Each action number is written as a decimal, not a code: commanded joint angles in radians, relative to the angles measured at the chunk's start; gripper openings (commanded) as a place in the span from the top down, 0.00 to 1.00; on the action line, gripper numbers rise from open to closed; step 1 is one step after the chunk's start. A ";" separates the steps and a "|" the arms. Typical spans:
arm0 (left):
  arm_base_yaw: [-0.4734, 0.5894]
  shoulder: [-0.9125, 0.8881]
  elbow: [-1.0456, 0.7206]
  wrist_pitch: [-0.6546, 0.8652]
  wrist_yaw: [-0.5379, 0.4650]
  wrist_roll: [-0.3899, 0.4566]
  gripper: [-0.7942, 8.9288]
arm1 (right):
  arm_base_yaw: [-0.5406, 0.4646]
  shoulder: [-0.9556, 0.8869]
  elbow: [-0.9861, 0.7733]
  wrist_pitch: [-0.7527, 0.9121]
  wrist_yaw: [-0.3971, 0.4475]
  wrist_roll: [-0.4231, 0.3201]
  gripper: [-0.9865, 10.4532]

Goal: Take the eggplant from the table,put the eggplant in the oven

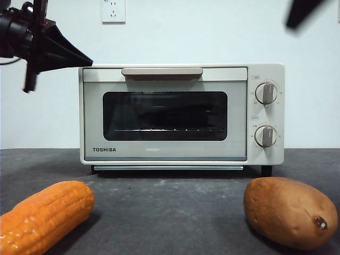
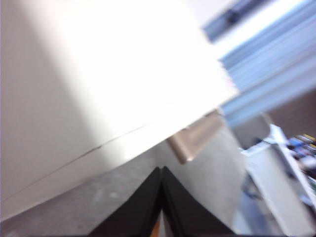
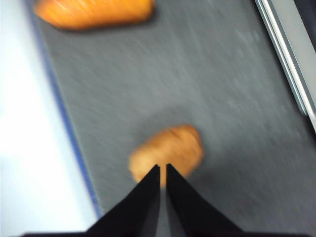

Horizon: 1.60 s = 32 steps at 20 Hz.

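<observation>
On the table (image 1: 175,212), corn (image 1: 42,215) and tuber (image 1: 289,211) flank the closed oven (image 1: 180,114); both grippers' jaws together.

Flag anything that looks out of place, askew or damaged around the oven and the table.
Nothing looks damaged or spilled. The oven stands square with its door closed; the corn and the brown tuber lie on the table. One oddity: no eggplant shows in any view.
</observation>
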 commanded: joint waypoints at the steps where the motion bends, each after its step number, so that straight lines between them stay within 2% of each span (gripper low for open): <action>1: -0.018 -0.076 0.019 -0.082 -0.135 0.077 0.91 | -0.036 0.008 -0.039 0.032 0.066 0.002 0.91; 6: -0.072 -0.250 0.019 -0.311 -0.444 0.247 0.91 | -0.200 0.008 -0.073 0.105 0.079 0.011 0.91; 8: -0.098 -0.311 0.015 -0.357 -0.538 0.282 0.91 | -0.272 0.001 -0.073 0.153 0.068 0.016 0.91; 11: -0.133 -0.444 -0.046 -0.349 -0.655 0.282 0.91 | -0.441 -0.027 -0.077 0.269 -0.001 0.059 0.91; 14: -0.135 -0.579 -0.180 -0.283 -0.701 0.247 0.91 | -0.578 -0.080 -0.129 0.380 -0.066 0.070 0.91; 17: -0.138 -0.709 -0.349 -0.215 -0.769 0.224 0.91 | -0.683 -0.177 -0.255 0.570 -0.163 0.072 0.91; 19: -0.139 -0.790 -0.460 -0.148 -0.802 0.192 0.91 | -0.713 -0.254 -0.367 0.733 -0.211 0.121 0.91; 23: -0.150 -0.926 -0.618 -0.079 -0.900 0.132 0.91 | -0.718 -0.347 -0.566 0.951 -0.211 0.220 0.91; 28: -0.152 -0.964 -0.644 -0.085 -0.900 0.065 0.91 | -0.718 -0.355 -0.612 0.947 -0.209 0.219 0.91; 32: -0.152 -0.963 -0.643 -0.082 -0.900 0.065 0.91 | -0.718 -0.354 -0.611 0.956 -0.209 0.219 0.91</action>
